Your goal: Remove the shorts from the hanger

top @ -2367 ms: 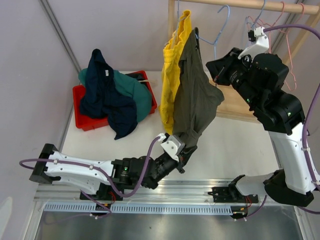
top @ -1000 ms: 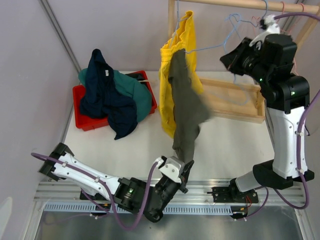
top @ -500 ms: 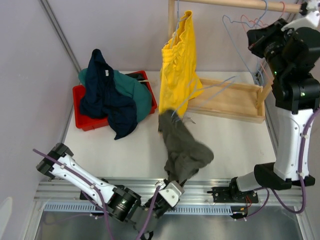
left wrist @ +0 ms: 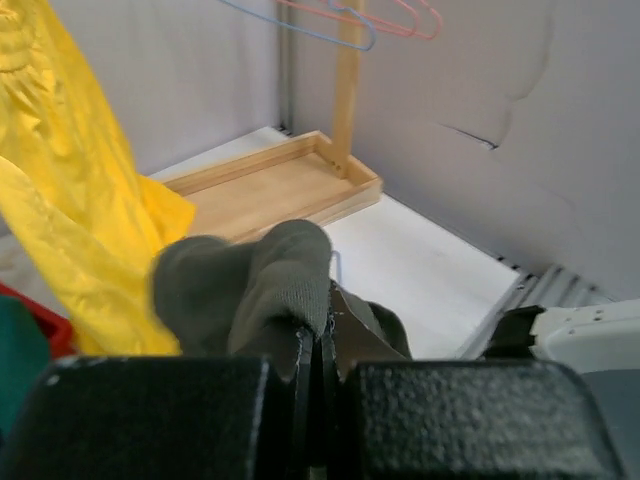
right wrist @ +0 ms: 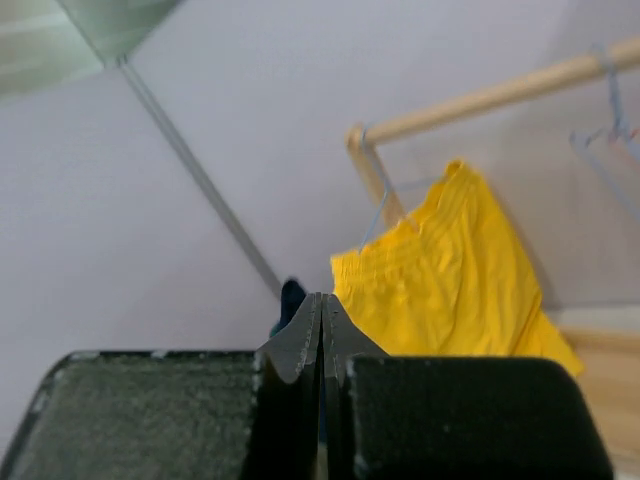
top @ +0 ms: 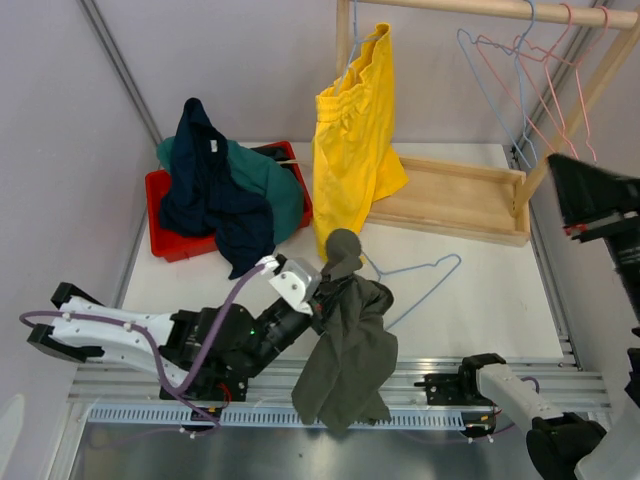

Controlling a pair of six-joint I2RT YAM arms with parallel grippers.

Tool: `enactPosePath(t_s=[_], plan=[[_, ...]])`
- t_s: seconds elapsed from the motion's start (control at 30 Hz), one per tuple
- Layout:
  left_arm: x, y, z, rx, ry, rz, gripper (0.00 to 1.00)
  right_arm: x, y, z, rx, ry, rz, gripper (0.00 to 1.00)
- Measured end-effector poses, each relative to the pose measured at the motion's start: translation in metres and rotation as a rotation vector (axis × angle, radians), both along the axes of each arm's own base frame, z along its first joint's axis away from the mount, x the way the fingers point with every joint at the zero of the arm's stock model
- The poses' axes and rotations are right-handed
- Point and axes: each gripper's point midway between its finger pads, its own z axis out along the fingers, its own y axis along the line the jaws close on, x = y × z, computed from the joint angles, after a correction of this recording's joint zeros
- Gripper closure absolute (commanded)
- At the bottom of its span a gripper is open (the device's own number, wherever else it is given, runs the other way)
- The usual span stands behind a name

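Note:
Olive-grey shorts (top: 346,362) hang from my left gripper (top: 324,293) and drape over the table's front edge. In the left wrist view the left gripper (left wrist: 322,332) is shut on a bunched fold of these shorts (left wrist: 262,272). Bright yellow shorts (top: 354,150) still hang on a blue hanger from the wooden rail. A bare blue hanger (top: 424,279) lies flat on the table beside the olive-grey shorts. My right gripper (right wrist: 322,312) is shut with nothing in it, raised, facing the yellow shorts (right wrist: 450,270). The right arm (top: 598,200) shows at the right edge.
A red bin (top: 162,196) at the back left holds navy shorts (top: 212,200) and teal green shorts (top: 272,184). The rack's wooden base tray (top: 470,200) sits at the back right. Empty blue and pink hangers (top: 528,62) hang on the rail.
The olive-grey shorts have come free and moved down and left with the left gripper. Their blue hanger has dropped onto the table. The right arm has swung off to the right edge.

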Motion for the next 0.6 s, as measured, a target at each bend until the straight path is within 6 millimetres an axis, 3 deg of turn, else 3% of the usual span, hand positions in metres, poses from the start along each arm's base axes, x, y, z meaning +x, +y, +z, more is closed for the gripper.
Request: enactPosePath(t_s=[0.07,0.13,0.2,0.23,0.27,0.33,0.4,0.47,0.6], plan=[[-0.011,0.009,-0.016,-0.012,0.047,-0.043,1.0,0.011,0.017,-0.028,-0.037,0.068,0.082,1.0],[-0.023,0.019,-0.042,0.03,0.086,-0.079,1.0,0.037,0.033,-0.077,-0.078,0.213,0.157,1.0],[-0.032,0.032,-0.066,0.102,0.115,-0.085,1.0,0.068,0.045,-0.136,-0.116,0.396,0.204,0.74],[-0.033,0.039,-0.071,0.127,0.124,-0.071,1.0,0.076,0.048,-0.158,-0.128,0.461,0.217,0.45],[-0.03,0.047,-0.071,0.163,0.116,-0.046,1.0,0.084,0.052,-0.185,-0.141,0.546,0.238,0.37],[-0.018,0.065,-0.052,0.176,0.092,0.019,1.0,0.097,0.058,-0.233,-0.169,0.679,0.265,0.21],[-0.003,0.085,-0.014,0.143,0.037,0.079,1.0,0.095,0.063,-0.265,-0.185,0.769,0.285,0.19],[0.014,0.108,0.03,0.075,-0.022,0.144,1.0,0.088,0.064,-0.273,-0.196,0.786,0.294,0.19],[0.052,0.175,0.108,-0.063,-0.074,0.324,1.0,0.072,0.062,-0.257,-0.197,0.708,0.295,0.18]])
